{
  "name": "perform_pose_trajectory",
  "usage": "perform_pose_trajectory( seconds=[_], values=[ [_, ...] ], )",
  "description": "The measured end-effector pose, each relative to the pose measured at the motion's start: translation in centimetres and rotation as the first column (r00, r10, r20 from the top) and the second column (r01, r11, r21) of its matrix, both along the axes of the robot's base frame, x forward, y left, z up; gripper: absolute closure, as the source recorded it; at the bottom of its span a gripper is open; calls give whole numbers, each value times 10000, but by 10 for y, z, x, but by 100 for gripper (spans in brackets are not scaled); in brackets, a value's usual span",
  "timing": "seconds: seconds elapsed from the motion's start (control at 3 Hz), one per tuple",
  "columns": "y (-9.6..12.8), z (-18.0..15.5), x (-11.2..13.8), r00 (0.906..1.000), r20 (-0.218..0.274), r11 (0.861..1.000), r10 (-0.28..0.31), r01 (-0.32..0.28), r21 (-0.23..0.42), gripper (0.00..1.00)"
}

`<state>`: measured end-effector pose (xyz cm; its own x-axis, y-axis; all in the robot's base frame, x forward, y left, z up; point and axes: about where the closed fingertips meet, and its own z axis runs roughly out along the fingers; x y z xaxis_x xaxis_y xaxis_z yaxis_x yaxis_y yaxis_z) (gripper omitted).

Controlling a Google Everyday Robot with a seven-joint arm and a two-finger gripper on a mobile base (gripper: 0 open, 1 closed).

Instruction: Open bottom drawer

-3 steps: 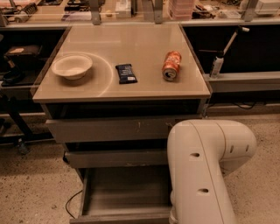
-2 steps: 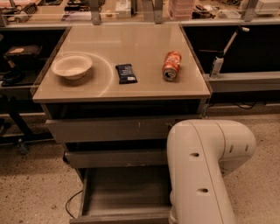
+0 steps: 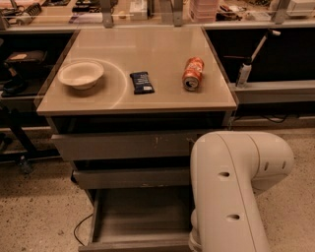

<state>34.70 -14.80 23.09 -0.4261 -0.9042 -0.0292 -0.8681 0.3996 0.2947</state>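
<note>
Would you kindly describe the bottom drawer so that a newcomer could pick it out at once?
Under the beige tabletop is a stack of three grey drawers. The bottom drawer is the lowest, just above the floor, left of the white robot arm. Unlike the two above, it is pulled far out, showing its shallow tray; the gripper is not in view.

Vantage: you looked from high in front of the cabinet [image 3: 133, 147], on the robot's own side, above its arm [image 3: 231, 192].
Facing: your camera tilted down and forward, across the tan top [image 3: 147, 54] toward the cluttered benches [image 3: 147, 10] behind.
Nearness: close; the arm's white link filled your lower right corner, and the pulled-out bottom drawer [image 3: 140, 216] ran off the lower edge.
Gripper: the gripper lay outside your frame; only the arm's link showed.
Shared: you had one view only.
</note>
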Motion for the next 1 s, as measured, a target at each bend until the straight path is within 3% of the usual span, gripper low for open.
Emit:
perform_pose_trajectory(
  seconds=[0.33,1.0],
  values=[
    [17,-11,11,9994,-89,9994,329,-328,101,0],
    [48,-59,12,9897,-903,9938,1113,-1106,135,0]
  ],
)
